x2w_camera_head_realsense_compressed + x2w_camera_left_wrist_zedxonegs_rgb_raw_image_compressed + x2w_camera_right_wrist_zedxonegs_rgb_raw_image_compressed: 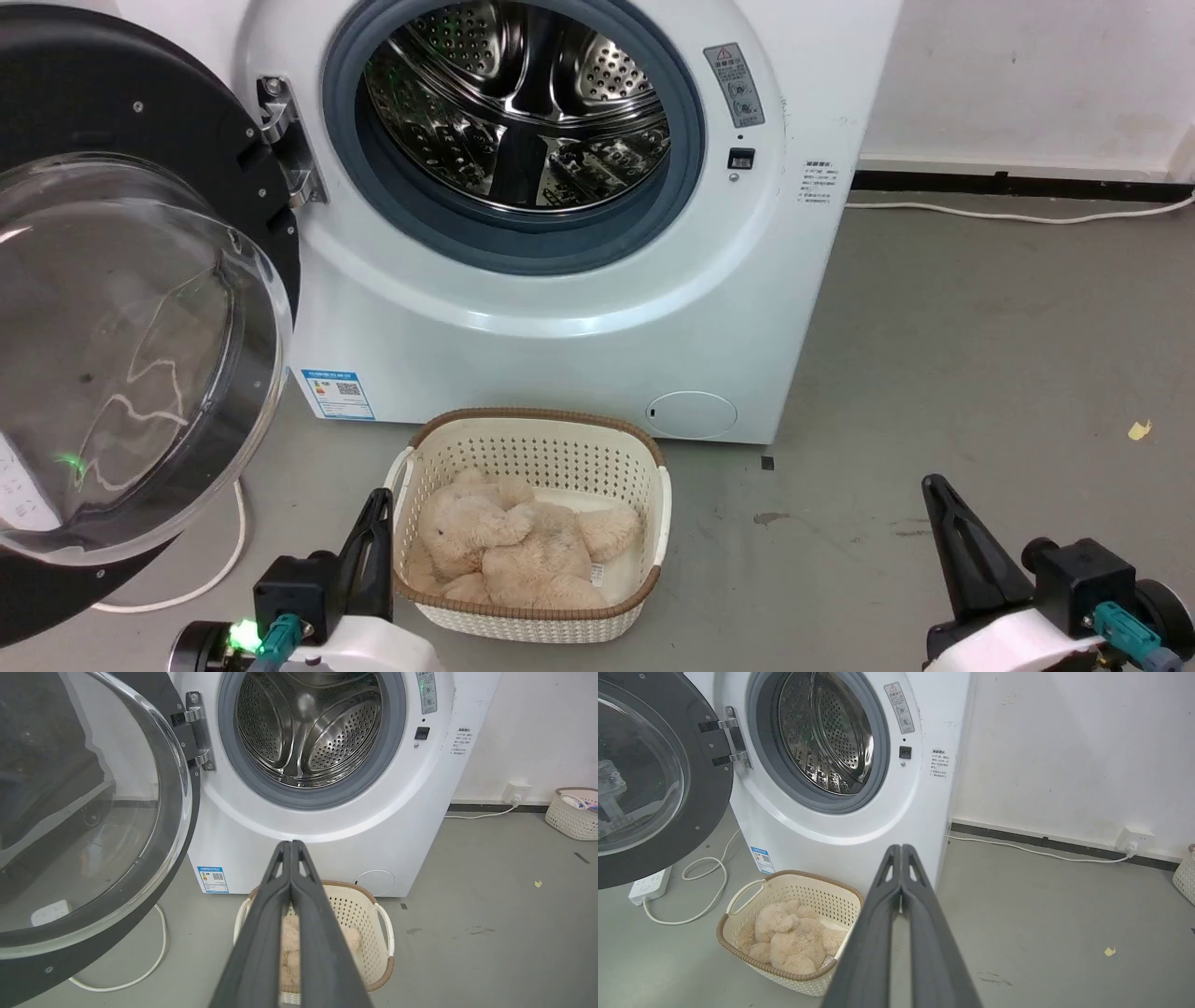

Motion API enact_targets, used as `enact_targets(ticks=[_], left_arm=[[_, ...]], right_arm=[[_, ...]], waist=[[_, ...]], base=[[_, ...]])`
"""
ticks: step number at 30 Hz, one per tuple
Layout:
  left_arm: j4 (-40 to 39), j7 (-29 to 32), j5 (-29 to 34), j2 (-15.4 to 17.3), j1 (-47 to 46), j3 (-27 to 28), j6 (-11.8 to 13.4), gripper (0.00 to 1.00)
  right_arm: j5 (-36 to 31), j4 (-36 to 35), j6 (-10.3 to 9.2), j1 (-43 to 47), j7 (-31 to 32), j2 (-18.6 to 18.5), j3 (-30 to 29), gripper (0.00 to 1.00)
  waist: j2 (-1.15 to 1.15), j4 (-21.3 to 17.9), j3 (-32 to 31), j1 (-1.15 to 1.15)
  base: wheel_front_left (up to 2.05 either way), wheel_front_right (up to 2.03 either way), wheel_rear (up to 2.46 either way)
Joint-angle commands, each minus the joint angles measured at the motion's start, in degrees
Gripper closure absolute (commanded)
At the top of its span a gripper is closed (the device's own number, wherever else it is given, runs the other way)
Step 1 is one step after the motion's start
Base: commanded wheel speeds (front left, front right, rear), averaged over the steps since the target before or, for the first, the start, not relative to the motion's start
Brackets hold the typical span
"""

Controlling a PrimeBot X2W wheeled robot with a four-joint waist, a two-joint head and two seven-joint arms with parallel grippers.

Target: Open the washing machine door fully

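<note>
- washing machine door stands wide open off washer left hinge, drum mouth exposed; judged near full open
- left gripper + right gripper: fingers pressed together, nothing held, low in front of washer, clear of door
- if more swing needed: inner rim to be nudged slowly by left gripper, hinge not forced
- basket just in front of washer, 1 beige plush toy inside
- 2nd basket well right of washer, contents unclear

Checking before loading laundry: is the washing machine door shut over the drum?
No, the washing machine door stands swung open on its hinge, leaving the drum mouth uncovered.
</note>
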Motion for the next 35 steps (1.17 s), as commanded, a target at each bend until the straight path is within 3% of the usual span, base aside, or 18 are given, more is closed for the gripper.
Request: enact_targets(ticks=[1,35], left_arm=[[-0.3,0.3,0.7,-0.3,-0.9,0.6,-0.4,1.0],[-1.2,3.6,5.4,-2.7,-1.8,4.9,-3.2,1.0]], right_arm=[[-0.4,0.2,-0.03,-0.7,0.5,0.2,0.1,1.0],[-1.7,0.7,-0.05,-2.5,4.0,0.2,0.3,1.0]], waist=[[0.0,0.0,0.0,0.0],[0.0,-0.2,0.2,0.0]], base=[[0.0,0.0,0.0],[0.0,0.0,0.0]])
